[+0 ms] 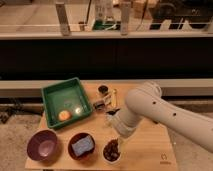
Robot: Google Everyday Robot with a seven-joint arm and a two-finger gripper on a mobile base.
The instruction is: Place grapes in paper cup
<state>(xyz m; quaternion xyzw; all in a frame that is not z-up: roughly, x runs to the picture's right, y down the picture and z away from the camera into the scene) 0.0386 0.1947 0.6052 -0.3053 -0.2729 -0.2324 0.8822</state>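
Observation:
The grapes (pixel 111 148), a dark red-purple bunch, sit inside the small white paper cup (pixel 113 159) near the table's front edge, right of the maroon bowls. My gripper (pixel 119 138) hangs from the white arm well above and slightly right of the cup. The arm's wrist hides the gripper's upper part.
A green tray (pixel 55 95) at the back left holds an orange round fruit (pixel 63 115). An empty maroon bowl (pixel 42 145) stands front left; a second maroon bowl (pixel 81 146) holds a blue object. A small dark cup (pixel 103 90) and small items stand behind the arm.

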